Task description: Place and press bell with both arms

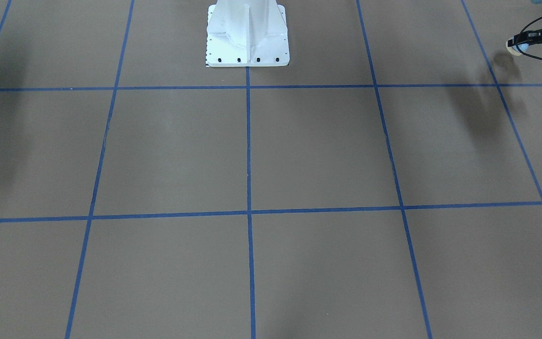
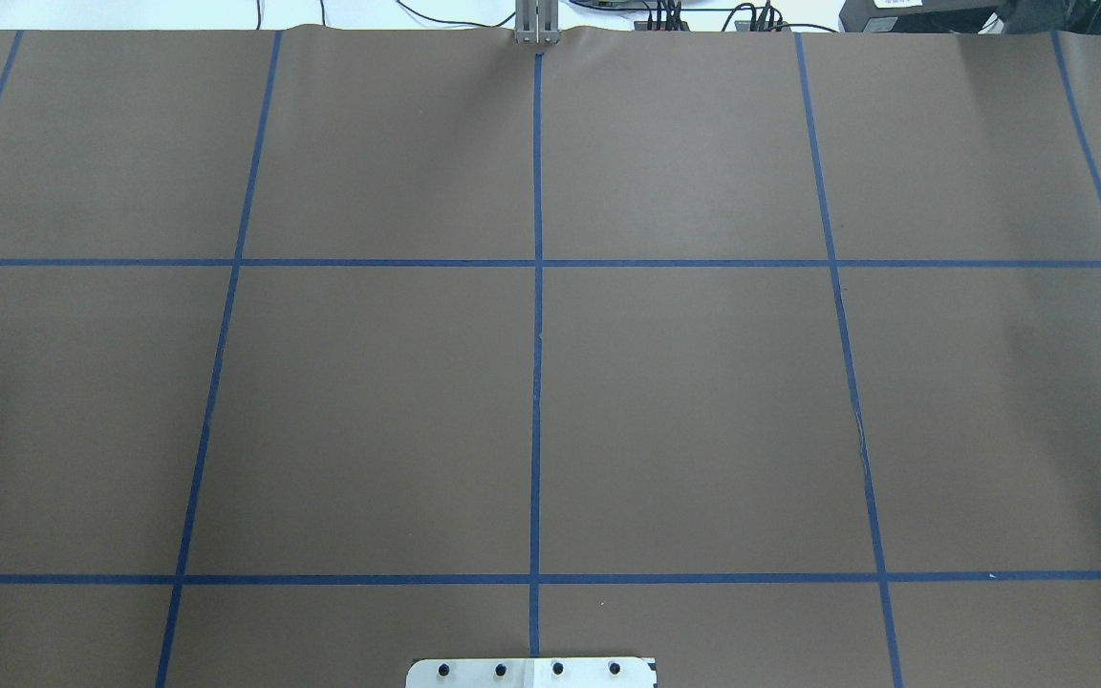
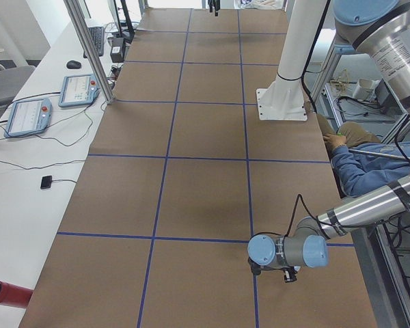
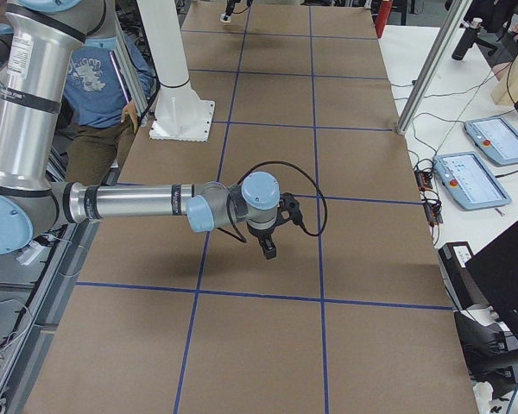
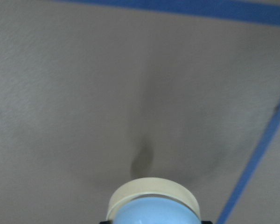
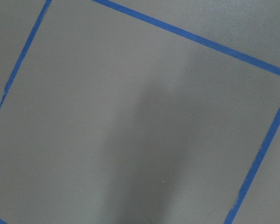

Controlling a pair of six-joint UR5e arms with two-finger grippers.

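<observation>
The light-blue bell (image 1: 518, 45) with its cream base is held in my left gripper (image 1: 525, 43), at the far right edge of the front-facing view, a little above the brown table, with its shadow beneath. In the left wrist view the bell (image 5: 151, 207) fills the bottom centre, base toward the table. The left arm (image 3: 307, 249) hangs low over the near end of the table. My right gripper (image 4: 268, 247) shows only in the side views, pointing down above the table; it is open. The right wrist view shows only bare table.
The white bolted pedestal (image 1: 247, 37) stands at the robot's edge of the table. Blue tape lines (image 2: 537, 382) divide the brown surface into squares. An operator in blue (image 3: 369, 167) sits beside the table. Teach pendants (image 3: 78, 89) lie on the white side bench.
</observation>
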